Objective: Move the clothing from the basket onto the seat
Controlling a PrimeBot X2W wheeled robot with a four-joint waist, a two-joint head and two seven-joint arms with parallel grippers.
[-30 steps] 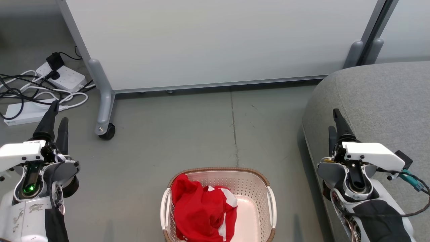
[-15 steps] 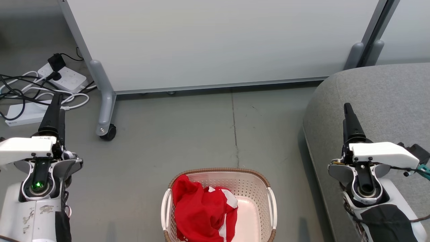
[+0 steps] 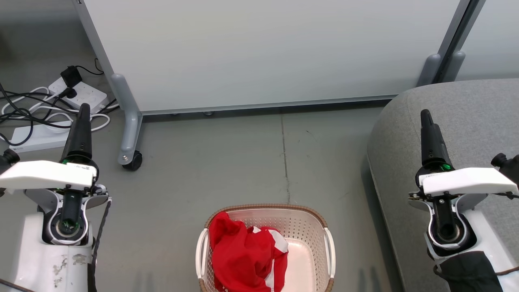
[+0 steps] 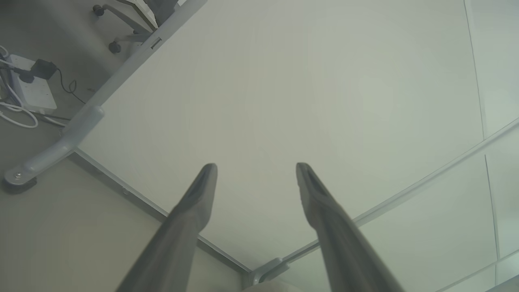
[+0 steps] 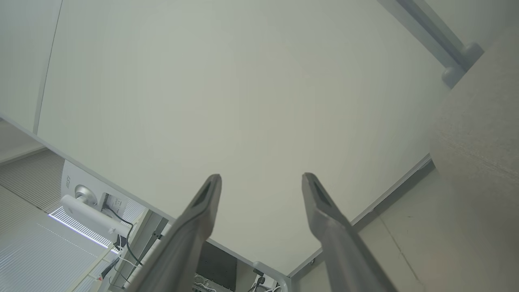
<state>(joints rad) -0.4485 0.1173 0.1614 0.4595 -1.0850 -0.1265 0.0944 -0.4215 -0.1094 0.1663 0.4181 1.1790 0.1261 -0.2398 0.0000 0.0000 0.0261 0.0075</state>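
Observation:
Red clothing (image 3: pixel 245 253) with white panels lies bunched in the left half of the cream perforated basket (image 3: pixel 308 227), on the floor at the bottom centre of the head view. The light grey seat (image 3: pixel 466 121) fills the right side. My left gripper (image 3: pixel 83 111) hangs over the floor far left of the basket, and my right gripper (image 3: pixel 425 117) is over the seat's edge. In the wrist views the left gripper (image 4: pixel 255 170) and the right gripper (image 5: pixel 261 180) both stand open and empty, pointing at the pale panel.
A pale grey wheeled partition panel (image 3: pixel 263 48) stands across the back, its caster leg (image 3: pixel 127 142) left of centre. Power strips and tangled cables (image 3: pixel 48 109) lie on the floor at far left. Bare grey floor (image 3: pixel 227 162) lies between panel and basket.
Both grippers have risen and turned edge-on in the head view, fingers reaching farther up. The head view has shifted slightly, so the basket and panel sit a little lower.

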